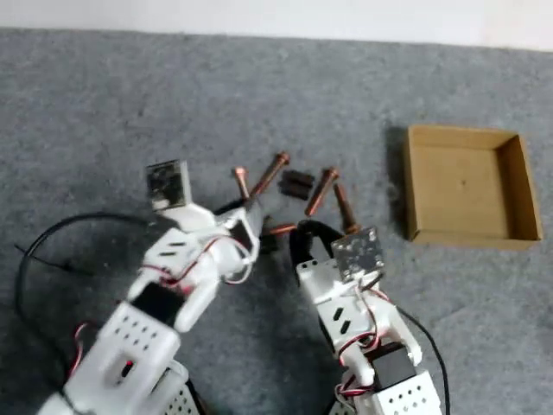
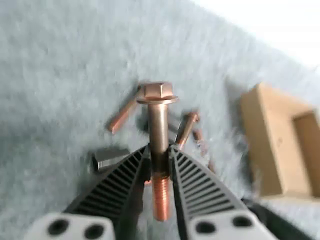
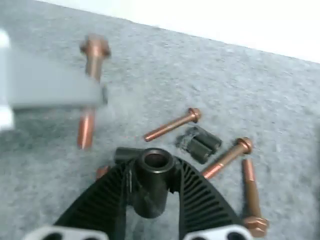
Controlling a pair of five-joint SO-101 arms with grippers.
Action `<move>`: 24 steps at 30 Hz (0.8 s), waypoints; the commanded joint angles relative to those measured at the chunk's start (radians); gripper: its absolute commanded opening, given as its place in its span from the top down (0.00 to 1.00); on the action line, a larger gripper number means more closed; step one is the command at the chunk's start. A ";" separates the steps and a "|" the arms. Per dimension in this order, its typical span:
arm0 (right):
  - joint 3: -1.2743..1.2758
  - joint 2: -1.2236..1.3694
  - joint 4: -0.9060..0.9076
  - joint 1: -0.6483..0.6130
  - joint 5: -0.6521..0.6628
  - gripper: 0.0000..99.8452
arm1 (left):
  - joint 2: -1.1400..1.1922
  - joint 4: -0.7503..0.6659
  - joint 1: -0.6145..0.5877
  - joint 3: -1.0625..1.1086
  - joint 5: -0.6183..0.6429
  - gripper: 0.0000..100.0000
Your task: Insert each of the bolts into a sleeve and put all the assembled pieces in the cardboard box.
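My left gripper [image 2: 159,147] is shut on the shaft of a copper bolt [image 2: 158,107], its hex head pointing away from the wrist. My right gripper [image 3: 154,162] is shut on a black sleeve [image 3: 152,172], bore facing up. In the high view the left gripper [image 1: 252,214] and right gripper [image 1: 298,238] are close together mid-table, with the held bolt [image 1: 270,175] raised beside the sleeve. Loose bolts [image 3: 172,125], [image 3: 227,157], [image 3: 251,195] and another black sleeve [image 3: 200,144] lie on the carpet. The cardboard box [image 1: 467,186] stands to the right.
Grey carpet [image 1: 104,112] covers the table. A short bolt [image 1: 240,181] lies left of the held one and another bolt [image 1: 281,229] lies between the grippers. A further dark sleeve [image 2: 107,157] rests near the left fingers. A black cable [image 1: 52,238] loops at left.
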 commanded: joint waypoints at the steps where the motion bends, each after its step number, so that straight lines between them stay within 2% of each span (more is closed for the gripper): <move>1: 0.154 -0.012 -0.035 -0.054 0.052 1.00 | -0.199 -0.028 -0.031 0.030 -0.002 1.00; 5: 0.154 -0.012 -0.030 -0.127 0.173 1.00 | -0.364 -0.028 0.001 0.110 0.000 1.00; 12: 0.154 -0.013 -0.036 -0.174 0.273 1.00 | -0.581 -0.028 0.087 0.243 -0.018 0.99; 17: 0.154 -0.013 -0.081 -0.170 0.284 1.00 | -0.682 -0.029 0.124 0.321 -0.115 0.99; 24: 0.154 -0.012 -0.088 -0.168 0.285 1.00 | -0.697 -0.029 0.127 0.323 -0.117 0.99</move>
